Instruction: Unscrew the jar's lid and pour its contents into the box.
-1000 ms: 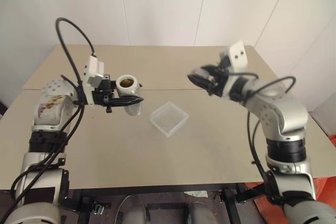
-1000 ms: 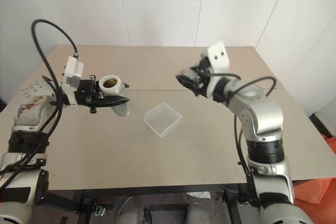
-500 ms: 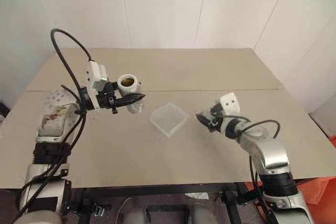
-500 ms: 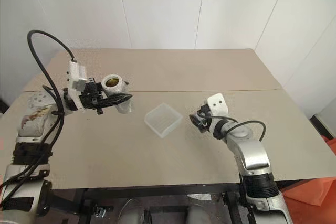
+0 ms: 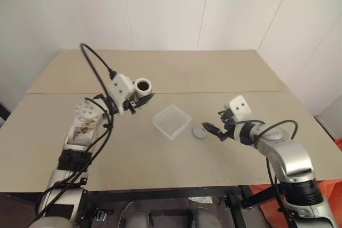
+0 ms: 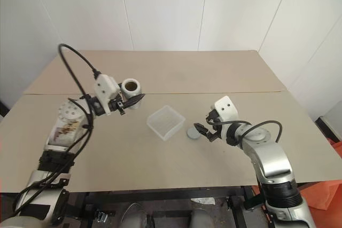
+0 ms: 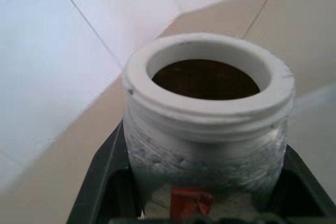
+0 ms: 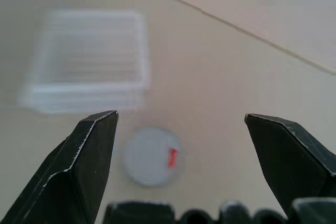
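The unscrewing is done and the pour is the step now in hand. The lid [image 5: 199,132] lies flat on the table [image 5: 176,73], just beside the box [image 5: 172,121] on the side toward the right gripper [image 5: 212,130], whose fingers stand wide apart with nothing between them, low over the table and just past the lid from the box. The left gripper [image 5: 140,101] is clamped tight on the jar [image 5: 142,86], which hangs in the air to the left of the box and a little beyond it, not yet over it. The jar's open mouth [image 7: 206,78] tips toward the camera; its inside looks dark brown, and the contents cannot be picked out as a separate piece. The box sits empty as far as can be seen, near the middle of the table. By my reading, the next move calls for carrying the jar across until its mouth is above the box, then rolling the wrist to tip it well past level. The piece is small and the box shallow, so the mouth should be low and centred, or the piece may bounce out.
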